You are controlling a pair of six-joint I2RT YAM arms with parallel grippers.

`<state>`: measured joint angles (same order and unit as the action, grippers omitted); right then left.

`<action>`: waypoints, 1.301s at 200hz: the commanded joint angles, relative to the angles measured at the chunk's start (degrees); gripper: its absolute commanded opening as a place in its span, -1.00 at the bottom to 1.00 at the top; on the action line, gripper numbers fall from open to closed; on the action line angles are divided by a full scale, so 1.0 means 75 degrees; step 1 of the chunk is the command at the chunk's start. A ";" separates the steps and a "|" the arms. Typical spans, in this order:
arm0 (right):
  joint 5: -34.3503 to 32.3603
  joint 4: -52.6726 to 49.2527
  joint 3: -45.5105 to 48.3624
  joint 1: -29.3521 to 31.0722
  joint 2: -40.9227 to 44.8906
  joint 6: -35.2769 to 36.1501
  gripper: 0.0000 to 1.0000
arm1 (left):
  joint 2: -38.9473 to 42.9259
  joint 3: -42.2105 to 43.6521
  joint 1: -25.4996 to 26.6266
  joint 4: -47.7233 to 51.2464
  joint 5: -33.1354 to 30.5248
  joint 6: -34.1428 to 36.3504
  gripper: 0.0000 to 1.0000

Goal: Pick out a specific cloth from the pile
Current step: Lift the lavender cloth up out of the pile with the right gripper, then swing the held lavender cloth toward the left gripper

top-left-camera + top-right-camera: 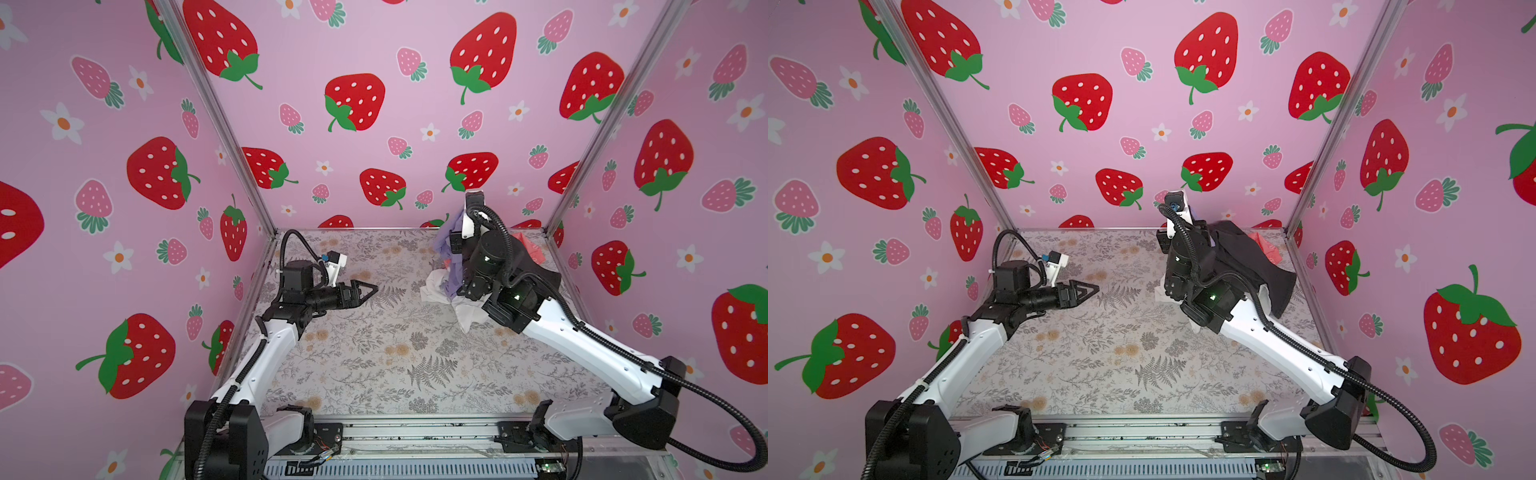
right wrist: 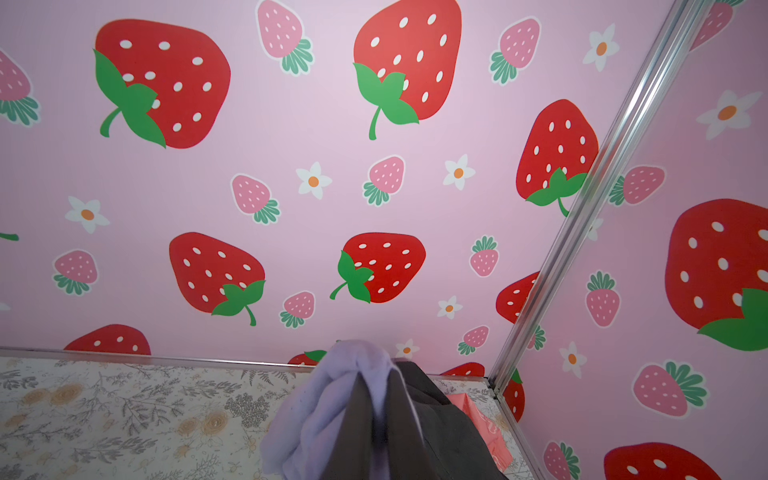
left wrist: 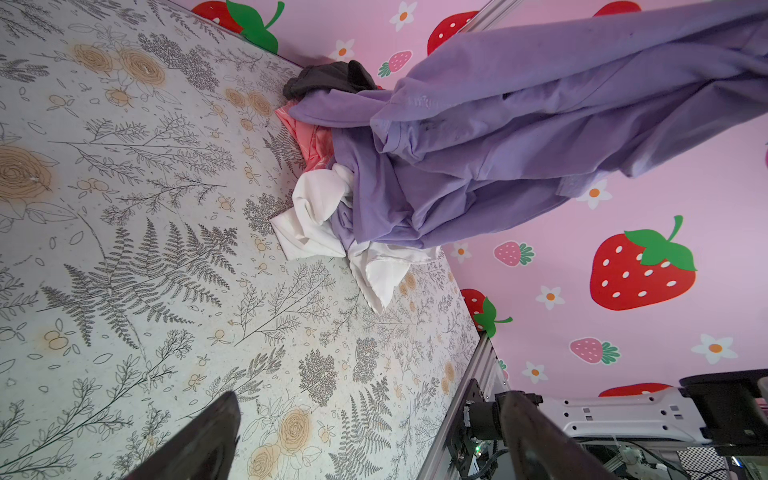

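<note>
My right gripper (image 2: 379, 374) is shut on the lavender cloth (image 2: 316, 415), with a fold pinched between its dark fingers. It holds the cloth (image 1: 444, 243) up near the back right corner, and the lower end still hangs down into the pile (image 1: 440, 291). In the left wrist view the cloth (image 3: 519, 137) stretches up from the white cloth (image 3: 316, 216), the coral-pink one (image 3: 307, 141) and the dark grey garment (image 3: 328, 77). My left gripper (image 1: 376, 286) hovers open and empty over the table's left half, its fingers (image 3: 224, 424) wide apart, well clear of the pile.
The floral table (image 1: 374, 353) is boxed in by strawberry-print walls with metal corner posts (image 1: 582, 178). The dark grey garment (image 1: 1246, 257) drapes behind my right arm, beside the coral-pink piece (image 1: 1266, 249) against the right wall. The arm bases sit along the front rail (image 1: 415, 432).
</note>
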<state>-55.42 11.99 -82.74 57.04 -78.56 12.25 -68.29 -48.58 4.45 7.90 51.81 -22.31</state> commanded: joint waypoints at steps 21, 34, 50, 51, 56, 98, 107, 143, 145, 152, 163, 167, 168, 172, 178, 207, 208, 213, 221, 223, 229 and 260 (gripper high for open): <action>0.0512 0.0991 -0.0617 0.0107 0.0280 0.0165 -1.00 | 0.0129 -0.0126 0.0051 0.0025 0.0053 0.0109 0.99; 0.0542 0.1076 -0.0737 0.0114 0.0243 0.0268 -1.00 | 0.0141 -0.0132 0.0043 0.0031 0.0043 0.0111 0.99; 0.0643 0.1215 -0.0877 0.0114 0.0199 0.0403 -1.00 | 0.0141 -0.0132 0.0063 0.0036 0.0042 0.0117 0.99; 0.0647 0.1214 -0.0882 0.0110 0.0199 0.0404 -1.00 | 0.0141 -0.0132 0.0063 0.0036 0.0042 0.0116 0.99; 0.0683 0.1235 -0.0934 0.0109 0.0183 0.0435 -1.00 | 0.0151 -0.0127 0.0057 0.0036 0.0041 0.0125 0.99; 0.0986 0.1296 -0.1237 0.0108 0.0103 0.0482 -1.00 | 0.0205 -0.0131 0.0062 0.0049 0.0007 0.0126 0.99; 0.1062 0.1308 -0.1249 0.0112 0.0110 0.0453 -1.00 | 0.0230 -0.0127 0.0062 0.0060 -0.0024 0.0126 0.98; 0.1392 0.1235 -0.1295 0.0112 0.0175 0.0244 -1.00 | 0.0385 -0.0100 0.0062 0.0101 -0.0178 0.0157 0.99; 0.1407 0.1231 -0.1296 0.0108 0.0175 0.0233 -1.00 | 0.0392 -0.0104 0.0060 0.0096 -0.0181 0.0157 0.99; 0.1481 0.1194 -0.1308 0.0106 0.0174 0.0183 -1.00 | 0.0418 -0.0094 0.0057 0.0095 -0.0201 0.0156 0.99; 0.1593 0.1079 -0.1363 0.0117 0.0175 0.0058 -1.00 | 0.0456 -0.0096 0.0063 0.0110 -0.0218 0.0169 0.99; 0.1641 0.1020 -0.1386 0.0113 0.0158 0.0013 -1.00 | 0.0474 -0.0085 0.0063 0.0107 -0.0223 0.0166 0.99; 0.1655 0.1005 -0.1394 0.0110 0.0161 0.0010 -1.00 | 0.0477 -0.0086 0.0063 0.0107 -0.0220 0.0169 0.99; 0.1710 0.0948 -0.1421 0.0107 0.0138 -0.0046 -1.00 | 0.0480 -0.0084 0.0062 0.0107 -0.0217 0.0173 0.99; 0.1803 0.0858 -0.1467 0.0106 0.0107 -0.0125 -1.00 | 0.0500 -0.0082 0.0060 0.0107 -0.0221 0.0172 0.99; 0.2197 0.0402 -0.1763 0.0109 -0.0116 -0.0452 -1.00 | 0.0571 -0.0062 0.0074 0.0091 -0.0229 0.0185 0.99; 0.2209 0.0386 -0.1776 0.0108 -0.0129 -0.0457 -1.00 | 0.0567 -0.0062 0.0068 0.0099 -0.0229 0.0185 0.99; 0.2234 0.0313 -0.1843 0.0111 -0.0185 -0.0489 -1.00 | 0.0583 -0.0051 0.0068 0.0095 -0.0229 0.0175 0.99; 0.2254 0.0234 -0.1934 0.0113 -0.0252 -0.0519 -1.00 | 0.0595 -0.0050 0.0075 0.0096 -0.0229 0.0188 0.99; 0.2267 0.0228 -0.1954 0.0108 -0.0263 -0.0529 -1.00 | 0.0603 -0.0056 0.0066 0.0095 -0.0238 0.0191 0.99; 0.2310 0.0196 -0.1990 0.0106 -0.0305 -0.0561 -1.00 | 0.0609 -0.0049 0.0070 0.0095 -0.0232 0.0196 0.99; 0.2626 0.0113 -0.2137 0.0108 -0.0492 -0.0850 -1.00 | 0.0666 -0.0055 0.0073 0.0083 -0.0230 0.0196 0.99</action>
<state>-38.76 12.01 -96.40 57.39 -81.52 8.43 -64.49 -48.58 4.78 7.97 49.91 -21.65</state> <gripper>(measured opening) 0.070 0.993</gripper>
